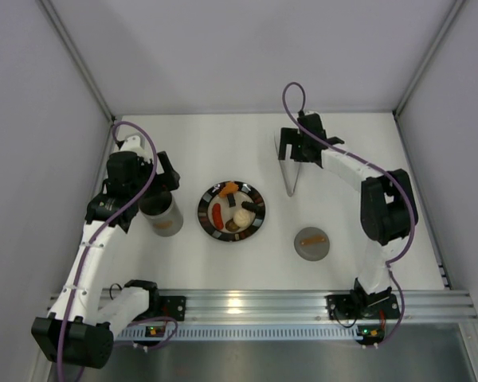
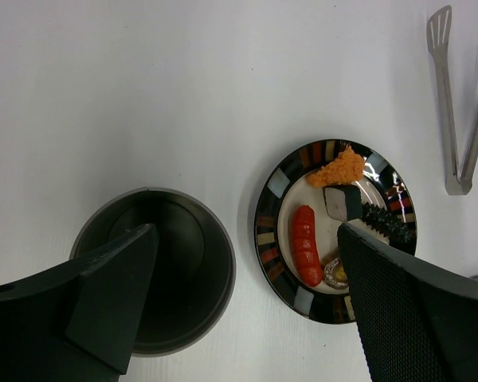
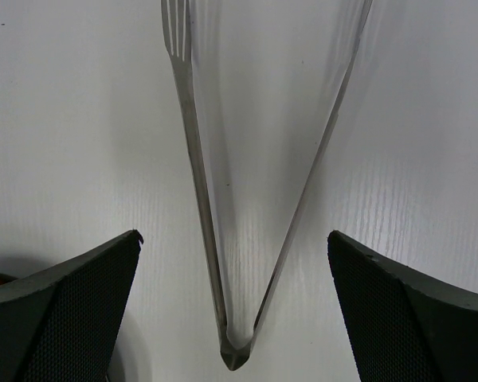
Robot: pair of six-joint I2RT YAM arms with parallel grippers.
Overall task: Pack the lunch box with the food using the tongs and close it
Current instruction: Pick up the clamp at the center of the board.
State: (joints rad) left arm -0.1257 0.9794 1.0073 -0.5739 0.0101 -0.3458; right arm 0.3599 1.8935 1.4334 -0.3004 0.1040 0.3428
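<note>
The lunch box (image 1: 166, 218), an open grey cylinder, stands left of the plate; it looks empty inside (image 2: 179, 247). My left gripper (image 2: 247, 231) hangs open above it, one finger over the box and the other over the plate's edge. The food lies on the plate: a red sausage (image 2: 305, 245), an orange piece (image 2: 338, 169), a white lump (image 1: 243, 215). The tongs (image 3: 197, 199) lie flat on the table in a narrow V. My right gripper (image 3: 233, 236) hovers open over the middle of their arms, a finger on each side, not touching. The lid (image 1: 311, 243) with its orange-brown handle rests on the table.
The black-rimmed plate (image 2: 264, 231) sits between the lunch box and the lid. Grey walls enclose the table on the left, back and right. The arms' bases are on a metal rail (image 1: 247, 302) at the near edge.
</note>
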